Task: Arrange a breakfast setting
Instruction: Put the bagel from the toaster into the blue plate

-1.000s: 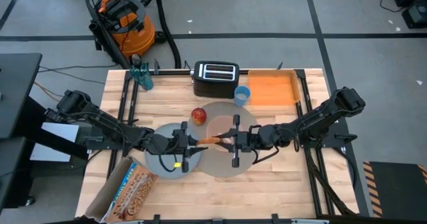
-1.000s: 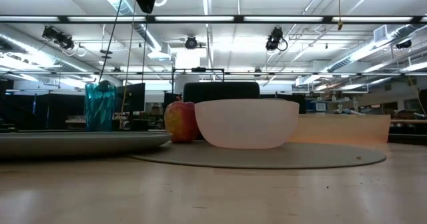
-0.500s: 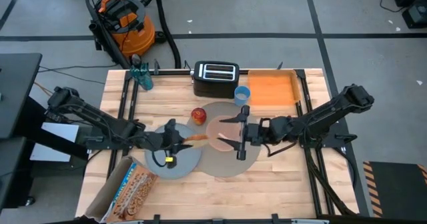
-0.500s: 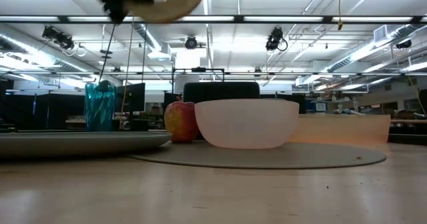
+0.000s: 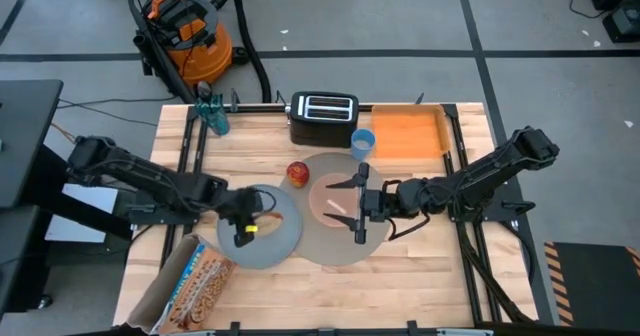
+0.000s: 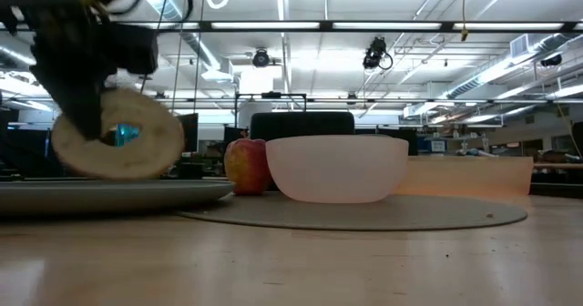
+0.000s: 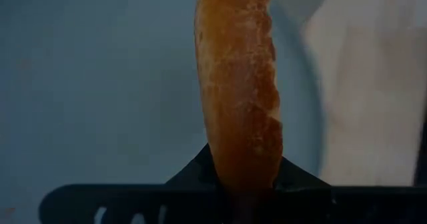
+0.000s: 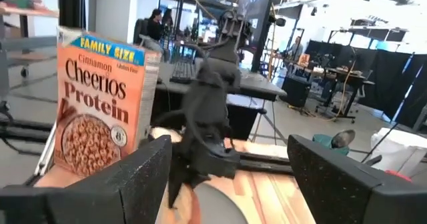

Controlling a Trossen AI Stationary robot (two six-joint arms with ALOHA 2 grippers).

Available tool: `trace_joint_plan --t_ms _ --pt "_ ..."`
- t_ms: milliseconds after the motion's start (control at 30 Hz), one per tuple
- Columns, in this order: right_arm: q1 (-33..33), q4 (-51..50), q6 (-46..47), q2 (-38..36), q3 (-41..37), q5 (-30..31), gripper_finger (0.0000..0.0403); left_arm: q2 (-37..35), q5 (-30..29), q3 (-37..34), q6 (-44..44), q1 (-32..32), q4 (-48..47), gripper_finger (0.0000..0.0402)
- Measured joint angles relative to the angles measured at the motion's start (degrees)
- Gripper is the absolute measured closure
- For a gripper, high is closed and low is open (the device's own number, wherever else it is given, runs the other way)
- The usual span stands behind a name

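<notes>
Handover done: the bagel now pinched by the left tool, lowered just above the plate (contact unclear). Right tool spread, withdrawn, mid-frame.

The left arm reaches in from its side of the table, stretched low with the wrist bent down, so the left gripper hangs just above the surface. Its fingers are pinched close together on something thin held upright between them, sticking out past the tips. The right arm comes in from the opposite side, elbow raised, forearm running level toward the middle. The right gripper faces the left one, its two fingers spread wide apart with nothing between them.
</notes>
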Motion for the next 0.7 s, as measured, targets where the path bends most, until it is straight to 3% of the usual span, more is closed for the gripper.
trace_joint_plan --t_ms 267,467,700 --pt "0.0 -0.2 0.3 0.0 0.0 -0.6 0.0096 0.9 15.3 -5.7 4.8 8.6 7.6 0.0361" --pt "0.0 -1.7 0.3 0.0 0.0 -0.2 0.0096 1.0 15.2 -8.0 5.2 11.2 8.1 0.0337" --pt "0.0 -2.7 -0.2 0.0 0.0 0.0 0.0096 1.0 14.6 -8.0 6.9 11.9 6.7 0.0261"
